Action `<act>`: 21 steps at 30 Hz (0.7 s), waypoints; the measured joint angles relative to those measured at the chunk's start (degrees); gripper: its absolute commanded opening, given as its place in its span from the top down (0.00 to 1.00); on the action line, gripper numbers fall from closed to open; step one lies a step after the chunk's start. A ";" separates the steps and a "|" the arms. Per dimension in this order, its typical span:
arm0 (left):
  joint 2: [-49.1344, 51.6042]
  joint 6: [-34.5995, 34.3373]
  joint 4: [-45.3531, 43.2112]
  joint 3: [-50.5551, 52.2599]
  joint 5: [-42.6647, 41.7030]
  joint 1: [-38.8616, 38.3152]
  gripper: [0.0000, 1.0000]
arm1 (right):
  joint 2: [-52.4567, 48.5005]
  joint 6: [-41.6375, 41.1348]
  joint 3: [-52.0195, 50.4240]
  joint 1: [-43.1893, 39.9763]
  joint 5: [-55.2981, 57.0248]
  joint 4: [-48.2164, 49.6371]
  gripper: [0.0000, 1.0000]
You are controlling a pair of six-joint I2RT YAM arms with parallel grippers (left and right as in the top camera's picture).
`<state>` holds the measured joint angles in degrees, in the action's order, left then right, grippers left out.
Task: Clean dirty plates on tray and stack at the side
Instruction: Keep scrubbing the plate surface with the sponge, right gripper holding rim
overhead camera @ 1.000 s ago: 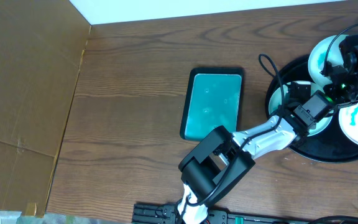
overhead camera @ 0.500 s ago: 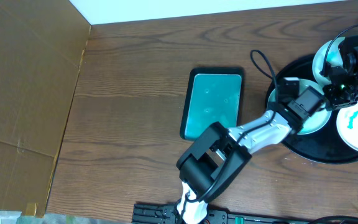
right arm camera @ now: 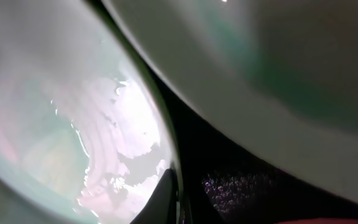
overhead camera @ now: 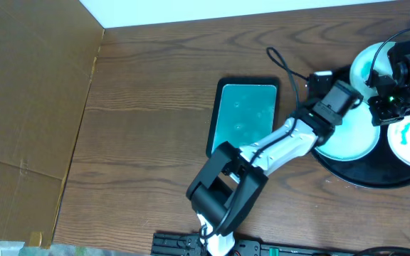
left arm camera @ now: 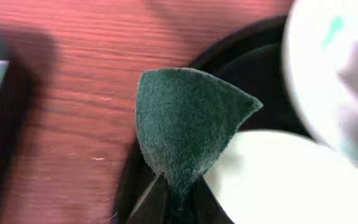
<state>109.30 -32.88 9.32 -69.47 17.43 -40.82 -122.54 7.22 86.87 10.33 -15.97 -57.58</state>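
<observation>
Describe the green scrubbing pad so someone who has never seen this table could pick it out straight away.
Find the large round black tray at the right side of the table. Over its left rim hangs the left pincer, pinching the pad. The pad is the only dark green, fuzzy, folded thing there, next to smooth white plates.

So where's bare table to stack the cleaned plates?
Bare wood between the brown cardboard panel and the rectangular teal tray, and the strip behind that tray. Crowded: glossy black round tray with three white plates, left arm over it.
</observation>
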 measured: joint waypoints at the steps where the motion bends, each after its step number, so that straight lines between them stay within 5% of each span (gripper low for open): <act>1: 0.00 -0.63 -0.33 0.00 -1.86 0.07 0.93 | 0.00 0.11 -0.02 0.00 0.04 -0.02 0.99; 10: 2.12 -4.63 -0.74 0.00 -13.33 -0.22 0.93 | 0.00 0.55 -0.04 0.00 0.07 0.00 0.98; 21: 2.21 3.26 9.73 -0.17 -9.29 -0.35 0.93 | 0.00 0.74 -0.04 0.00 0.09 0.26 0.98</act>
<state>111.50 -29.63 19.05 -69.65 8.14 -41.17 -122.54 7.97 86.83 10.33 -15.88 -57.32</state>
